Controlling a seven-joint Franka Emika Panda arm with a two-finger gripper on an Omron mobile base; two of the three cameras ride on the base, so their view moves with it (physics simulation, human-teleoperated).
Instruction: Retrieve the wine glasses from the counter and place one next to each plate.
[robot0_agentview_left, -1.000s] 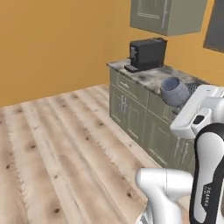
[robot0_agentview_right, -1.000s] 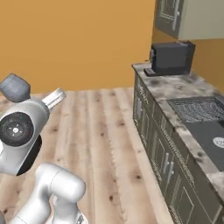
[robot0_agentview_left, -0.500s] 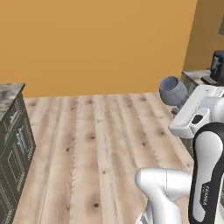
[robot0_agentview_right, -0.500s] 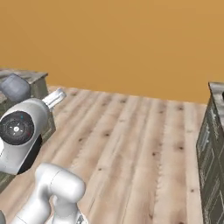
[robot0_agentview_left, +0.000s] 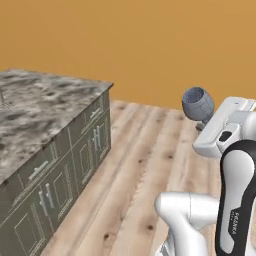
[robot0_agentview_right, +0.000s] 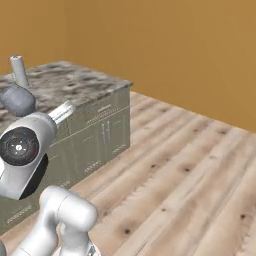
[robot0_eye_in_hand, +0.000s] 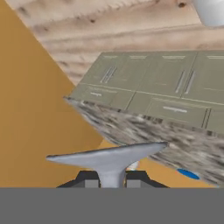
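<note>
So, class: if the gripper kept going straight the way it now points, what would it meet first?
Probably the granite island top. The gripper, shut on the wine glass by its stem, faces that island in the hand view, with only the glass's own foot in front. Depth is unclear.

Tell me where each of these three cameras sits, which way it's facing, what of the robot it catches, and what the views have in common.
Left base view: rides behind the arm's left, looking forward and down at the granite island and wood floor; the white arm rises at lower right, carrying a wine glass.
Right base view: behind the arm's right, same scene; arm at lower left, the glass at its end.
Hand view: on the hand, rolled, looking along the gripper shut on the glass's stem, toward the island's cabinets; a blue plate shows.
Shared: island, floor, orange wall, glass.
</note>
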